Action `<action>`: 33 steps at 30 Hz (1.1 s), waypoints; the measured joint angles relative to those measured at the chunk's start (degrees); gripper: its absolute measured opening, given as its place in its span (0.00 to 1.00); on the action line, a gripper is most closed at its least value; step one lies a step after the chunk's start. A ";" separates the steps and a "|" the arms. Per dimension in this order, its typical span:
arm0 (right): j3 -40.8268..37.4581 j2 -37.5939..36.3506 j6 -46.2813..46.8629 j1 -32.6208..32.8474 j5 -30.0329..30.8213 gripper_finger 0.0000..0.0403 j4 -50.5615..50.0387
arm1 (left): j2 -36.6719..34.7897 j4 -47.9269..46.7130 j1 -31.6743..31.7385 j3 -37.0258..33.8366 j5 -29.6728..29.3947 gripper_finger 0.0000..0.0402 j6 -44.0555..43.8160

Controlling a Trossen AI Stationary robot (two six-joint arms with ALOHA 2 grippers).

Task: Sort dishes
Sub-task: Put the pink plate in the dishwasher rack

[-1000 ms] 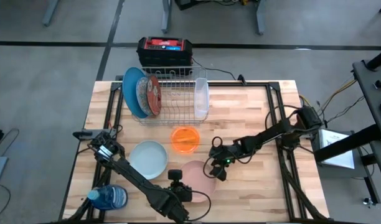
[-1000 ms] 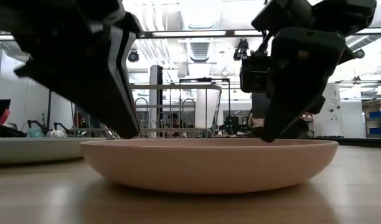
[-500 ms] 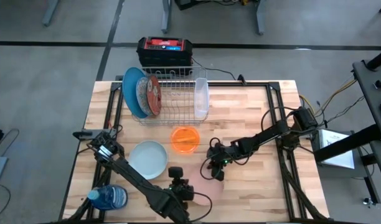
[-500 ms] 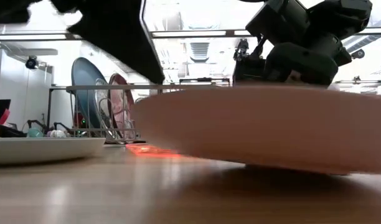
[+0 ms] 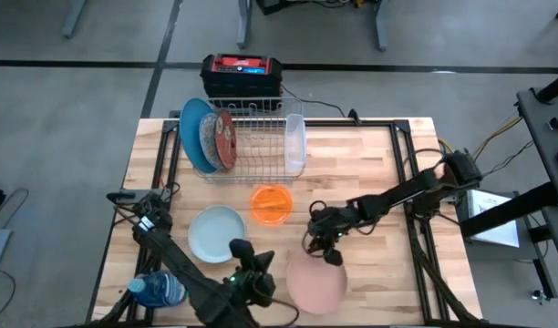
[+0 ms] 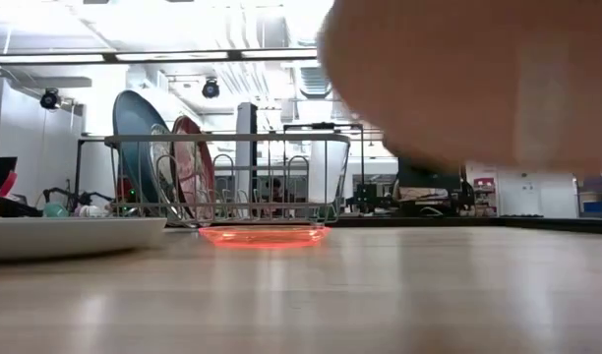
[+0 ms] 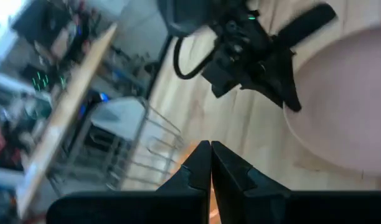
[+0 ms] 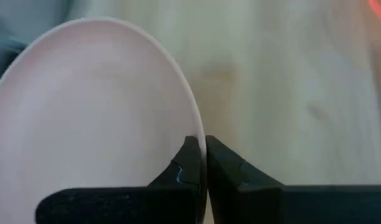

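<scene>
The pink dish is held up near the table's front edge by my right gripper, which is shut on its rim. In the low view its underside fills the upper right, above the table. My left gripper is shut and empty just left of the dish; its closed fingers show in the left wrist view. The orange bowl and the pale blue plate rest flat on the table. A blue plate, a patterned plate and a red plate stand on edge in the wire rack. My right gripper pinches the pink dish's rim between its two fingers, one above and one below, at the dish's far edge. The fingers come slanting down from the table's far right. The dish is lifted clear of the table and reaches from the fingers toward the near edge.
A clear plastic container stands at the rack's right end. A blue water bottle lies at the near left corner. A red-and-black box sits behind the rack. Bare wood lies right of the orange bowl.
My right gripper has lifted the pink dish off the table, and the dish has shifted toward the near edge and a little right. My left gripper, which stood at the dish's left side, has risen.
</scene>
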 joint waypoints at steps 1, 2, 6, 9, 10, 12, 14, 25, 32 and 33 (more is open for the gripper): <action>-0.32 -1.54 -0.77 -0.13 -1.52 0.00 1.13 | -0.09 -0.21 -0.39 1.57 -0.60 0.00 2.21; -0.69 -3.21 -1.24 -0.35 -2.97 0.00 2.91 | -0.13 -0.14 -0.57 3.30 -1.84 0.00 3.61; -3.18 -9.41 -2.85 -1.88 -11.25 0.00 12.36 | -0.62 -0.10 -1.47 9.00 -8.16 0.00 11.30; -5.60 -13.96 -6.11 -2.38 -19.98 0.00 24.22 | -2.59 -0.30 -1.86 7.84 -12.55 0.00 16.78; -6.66 -15.24 -7.39 -2.38 -22.58 0.00 28.83 | -3.06 -0.38 -1.89 7.72 -13.64 0.00 17.05; -8.60 -17.23 -9.13 -2.30 -27.13 0.00 38.16 | -4.61 -0.32 -1.91 7.48 -14.77 0.00 18.98; -10.58 -18.53 -11.91 -2.29 -30.97 0.00 49.17 | -6.02 -0.35 -1.67 7.50 -15.41 0.00 20.22; -12.23 -24.58 -25.79 -8.33 -17.10 0.00 59.90 | -10.97 -0.29 -1.30 7.33 -15.43 0.00 33.71; -6.18 -28.08 -50.93 -21.65 -3.99 0.00 44.07 | -18.33 -0.29 -1.30 7.33 -15.43 0.00 37.06; -4.74 -27.86 -55.23 -23.59 -2.24 0.00 41.30 | -19.58 -0.29 -1.30 7.34 -15.44 0.00 37.28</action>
